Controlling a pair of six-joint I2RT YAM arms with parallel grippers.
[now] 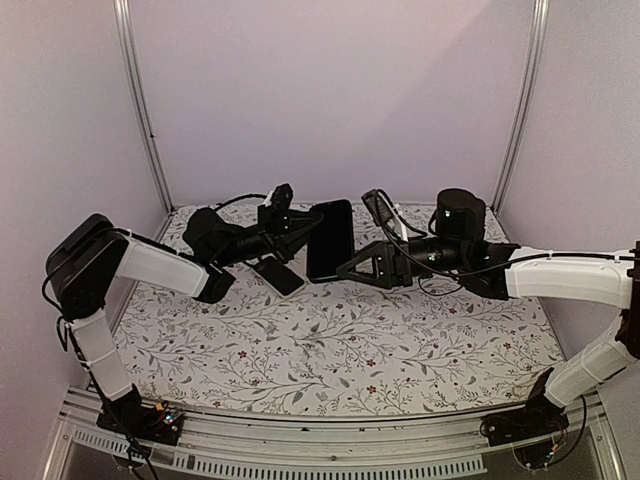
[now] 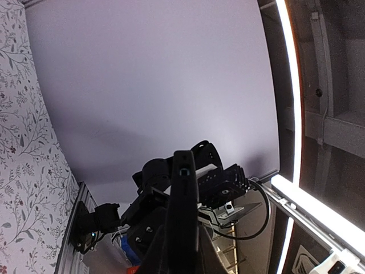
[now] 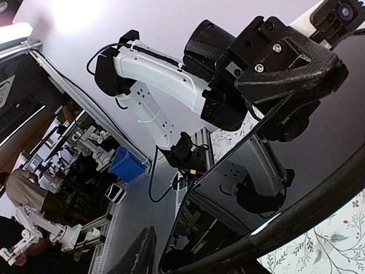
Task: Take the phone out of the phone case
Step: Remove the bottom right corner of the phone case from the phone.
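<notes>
The phone (image 1: 330, 240) is a black slab held up above the table, its glossy screen (image 3: 319, 148) framed by the matte black rim of the phone case (image 3: 308, 214). My left gripper (image 1: 298, 228) is shut on its left edge. In the left wrist view the phone (image 2: 182, 211) stands edge-on between the fingers, port end up. My right gripper (image 1: 350, 268) is at the phone's lower right edge. One of its fingers (image 3: 137, 257) stands apart from the rim, and the other is hidden behind the phone.
A dark flat rectangular object (image 1: 280, 275) lies on the floral tablecloth (image 1: 330, 350) just below my left gripper. White walls and metal frame posts (image 1: 140, 100) close in the back and sides.
</notes>
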